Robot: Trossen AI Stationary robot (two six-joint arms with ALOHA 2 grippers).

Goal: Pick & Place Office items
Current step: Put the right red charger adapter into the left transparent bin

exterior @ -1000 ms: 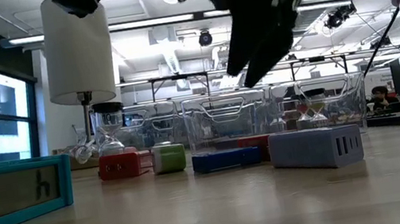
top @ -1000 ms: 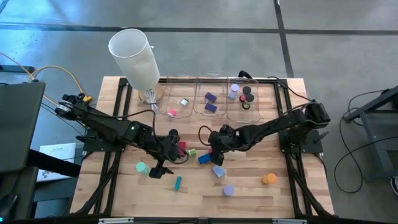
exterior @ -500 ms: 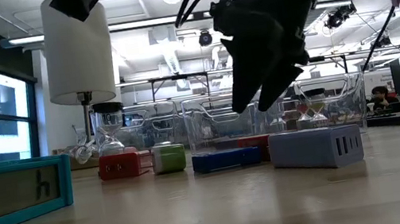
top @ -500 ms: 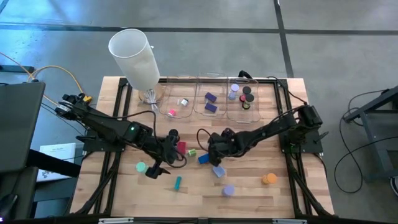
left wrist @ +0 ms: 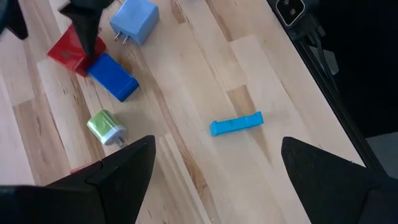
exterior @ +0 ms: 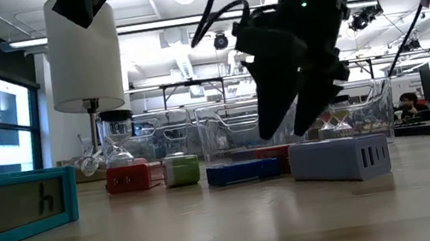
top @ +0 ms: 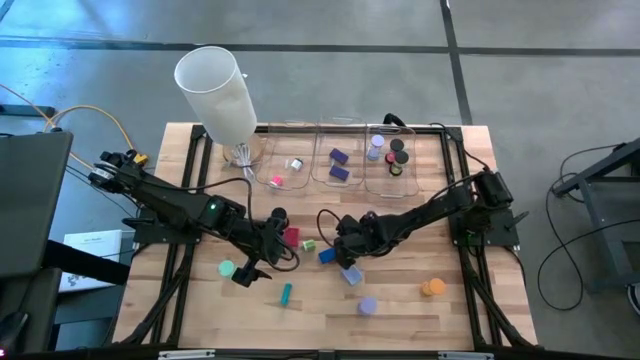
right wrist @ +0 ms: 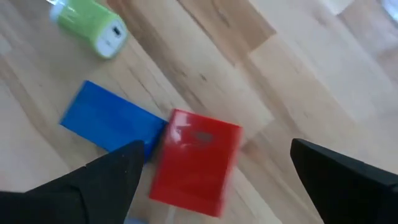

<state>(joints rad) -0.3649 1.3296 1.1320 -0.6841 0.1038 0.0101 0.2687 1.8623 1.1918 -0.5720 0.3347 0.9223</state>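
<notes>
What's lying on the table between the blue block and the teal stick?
Nothing: in the left wrist view, only bare wood lies between the blue block and the teal stick.

Light wooden desk (top: 400, 300), three clear bins (top: 340, 160) and white cylinder (top: 215, 90) along far edge, loose pieces mid-desk: red block (right wrist: 196, 162), blue block (right wrist: 112, 124), green roll (right wrist: 90, 25), teal stick (left wrist: 236, 123), orange roll (top: 432, 288)

A flat red rectangular block (right wrist: 196, 163) is seen lying on the wooden table, touching the end of a flat blue rectangular block (right wrist: 112, 125). A green roll with a white end (right wrist: 89, 25) is found near them, lying on its side. A light blue plug-shaped block (left wrist: 135, 20) lies beside the blue one. A teal stick (left wrist: 237, 124) lies flat, apart. An orange roll (top: 432, 288), a lavender roll (top: 367, 306) and a green round piece (top: 227, 268) are spread across the near half.
</notes>
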